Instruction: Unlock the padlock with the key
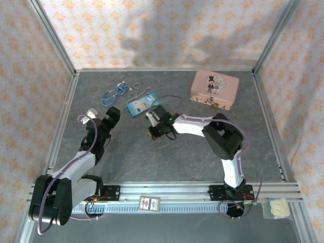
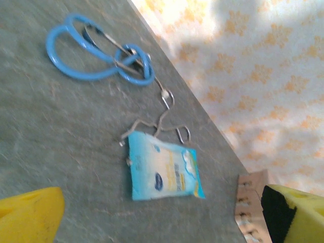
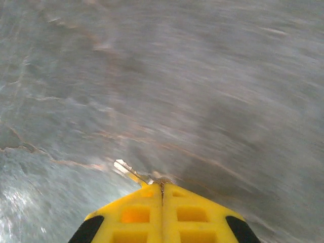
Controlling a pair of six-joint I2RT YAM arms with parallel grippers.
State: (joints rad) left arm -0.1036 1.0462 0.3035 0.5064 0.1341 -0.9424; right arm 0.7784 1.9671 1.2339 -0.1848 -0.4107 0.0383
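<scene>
Near the middle of the grey table, the right gripper has its jaws pressed shut on the key, whose tip juts out past the yellow fingers, so the pick-up looks done. The padlock sits at the front of the pink tin, well apart at the far right. The next move calls for bringing the two grippers together, the left closing on the key as the right lets go. The left gripper hangs wide open, holding nothing, near the blue cord bundle and the wire loop with its blue-white card. None of these lies between key and tin.
</scene>
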